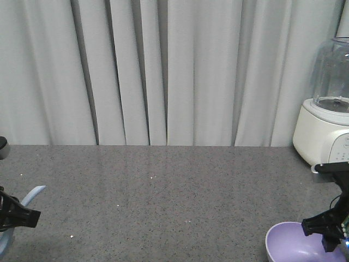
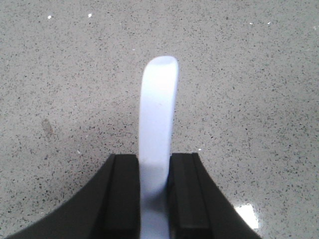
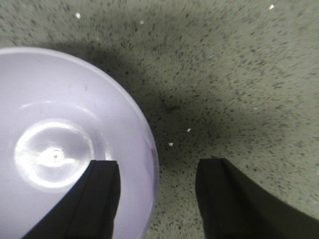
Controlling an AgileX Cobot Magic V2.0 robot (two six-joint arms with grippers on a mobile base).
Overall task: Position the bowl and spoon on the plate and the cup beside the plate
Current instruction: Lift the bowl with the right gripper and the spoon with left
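Observation:
My left gripper is shut on the pale blue-white spoon, whose handle sticks out past the fingers above the grey speckled counter. In the front view this gripper is at the bottom left, with the spoon rising from it. The lavender bowl sits at the bottom right of the front view. My right gripper is open and straddles its rim, one finger inside the bowl and one outside. The same gripper hangs over the bowl's right side. The plate and the cup are out of view.
A cream-white blender with a clear jar stands at the back right of the counter, close behind my right arm. Grey curtains hang along the counter's far edge.

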